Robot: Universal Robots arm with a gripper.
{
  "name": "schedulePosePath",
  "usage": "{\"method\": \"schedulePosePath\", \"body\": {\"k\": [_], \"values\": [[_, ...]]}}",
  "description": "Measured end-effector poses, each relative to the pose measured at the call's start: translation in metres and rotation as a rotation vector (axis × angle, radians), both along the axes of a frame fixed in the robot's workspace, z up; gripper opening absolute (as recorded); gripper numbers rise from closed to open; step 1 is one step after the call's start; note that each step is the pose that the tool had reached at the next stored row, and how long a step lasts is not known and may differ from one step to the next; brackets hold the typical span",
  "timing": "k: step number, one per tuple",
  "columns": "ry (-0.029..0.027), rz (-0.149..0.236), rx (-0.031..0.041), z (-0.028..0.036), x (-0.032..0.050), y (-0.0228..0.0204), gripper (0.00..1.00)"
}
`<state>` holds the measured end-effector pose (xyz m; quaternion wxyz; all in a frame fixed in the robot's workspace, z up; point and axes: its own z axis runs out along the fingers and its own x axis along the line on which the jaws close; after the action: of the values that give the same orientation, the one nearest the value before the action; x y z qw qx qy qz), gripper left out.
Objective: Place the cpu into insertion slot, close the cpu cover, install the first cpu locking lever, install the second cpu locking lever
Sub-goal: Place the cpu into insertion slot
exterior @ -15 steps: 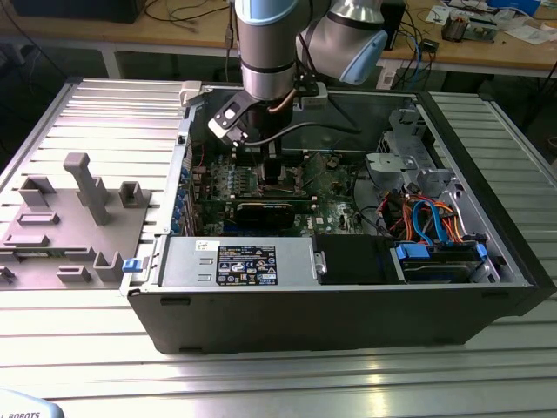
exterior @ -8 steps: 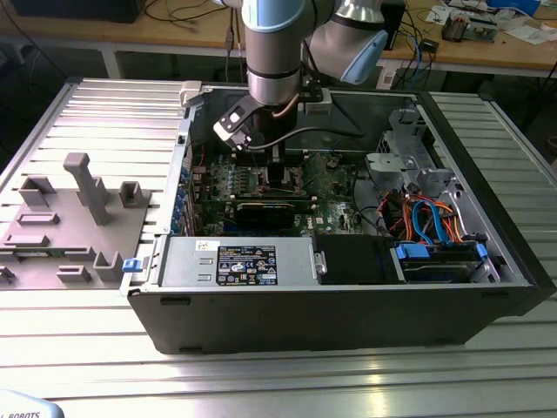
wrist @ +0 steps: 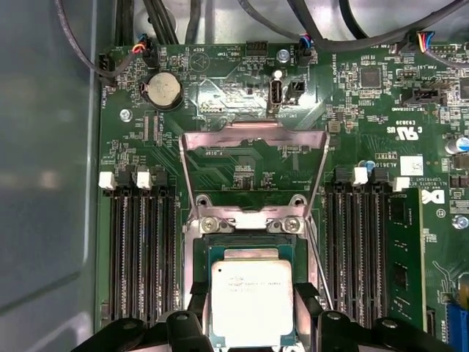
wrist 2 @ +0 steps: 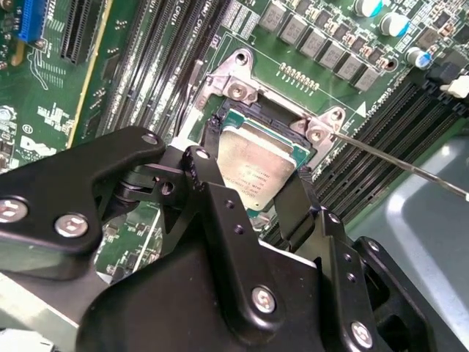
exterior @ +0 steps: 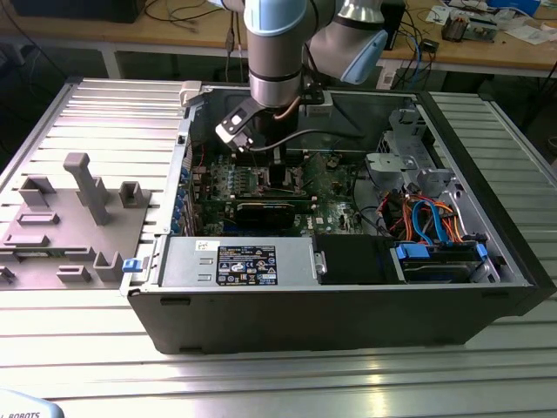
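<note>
Silver-grey cpu [wrist: 251, 302] | gripped between fingers [wrist: 308, 308] | over insertion slot [wrist: 249, 239] | cpu cover [wrist: 253, 138] raised

Count at this step: 1 cpu [wrist: 251, 302], 1 insertion slot [wrist: 201, 258], 1 cpu cover [wrist: 253, 138], 1 tool [wrist 2: 253, 176]. 2 silver screws [wrist: 209, 224] [wrist: 292, 224] at slot edge. 2 banks of black memory slots [wrist: 143, 257] [wrist: 359, 253]. 1 coin cell [wrist: 163, 89]. 1 green circuit board [wrist: 352, 110], 1 computer case [exterior: 348, 313], 1 table [exterior: 261, 383].
</note>
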<state>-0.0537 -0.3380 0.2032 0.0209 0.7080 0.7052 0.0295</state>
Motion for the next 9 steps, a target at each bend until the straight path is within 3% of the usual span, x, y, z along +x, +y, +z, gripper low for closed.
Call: {"method": "schedulePosePath", "body": {"k": [9], "values": [[0.0002, -0.023, -0.0011, -0.0067, 0.0007, 0.0012, 0.54]]}}
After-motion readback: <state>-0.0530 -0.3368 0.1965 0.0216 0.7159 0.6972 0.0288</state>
